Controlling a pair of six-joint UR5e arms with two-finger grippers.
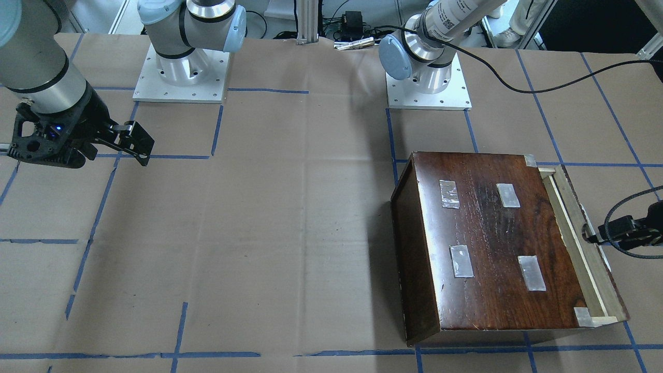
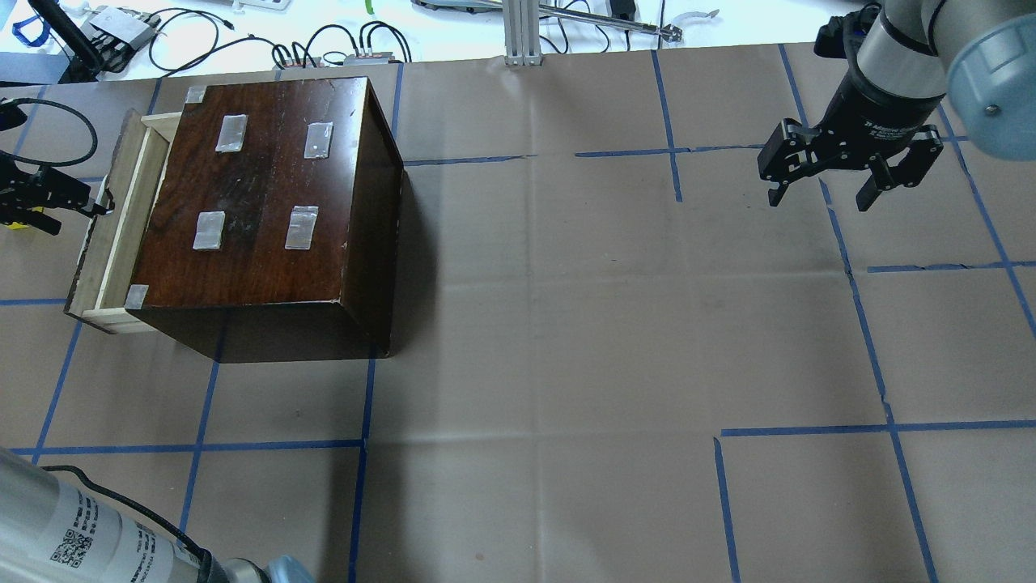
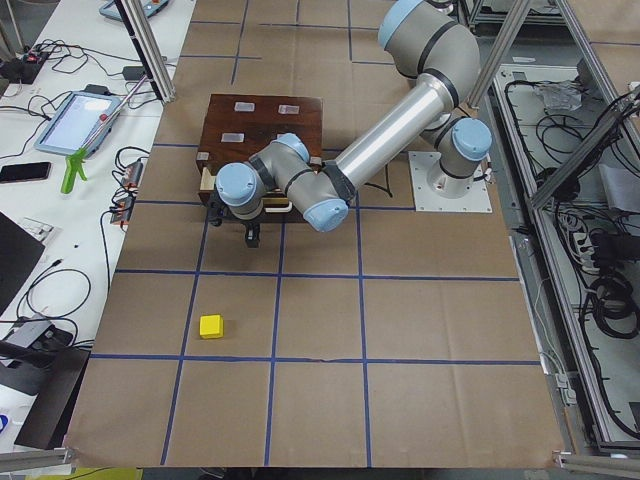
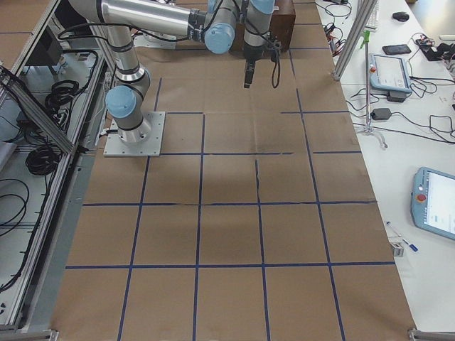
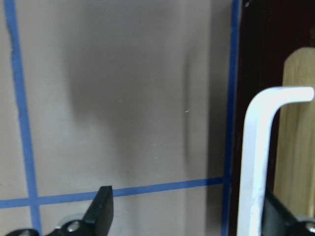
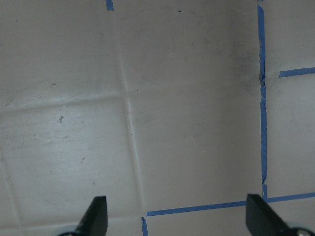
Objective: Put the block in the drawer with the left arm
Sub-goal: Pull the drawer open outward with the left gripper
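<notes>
The yellow block (image 3: pixel 211 326) lies on the paper-covered table, well apart from the box, and shows in the exterior left view and partly in the top view, behind the left gripper. The drawer (image 2: pixel 121 210) is pulled a little way out of the dark brown box (image 2: pixel 267 202); it also shows in the front-facing view (image 1: pixel 580 243). My left gripper (image 2: pixel 77 212) is open at the drawer's front and holds nothing. In the left wrist view (image 5: pixel 187 209) the drawer's white handle (image 5: pixel 256 162) stands between the fingers, next to the right one. My right gripper (image 2: pixel 821 194) is open and empty above the table, far from the box.
Blue tape lines (image 2: pixel 283 444) grid the brown paper table cover. Grey tape patches (image 2: pixel 231 134) sit on the box top. Cables and devices (image 2: pixel 356 57) lie beyond the far table edge. The two arm bases (image 1: pixel 181 72) stand at the robot's side.
</notes>
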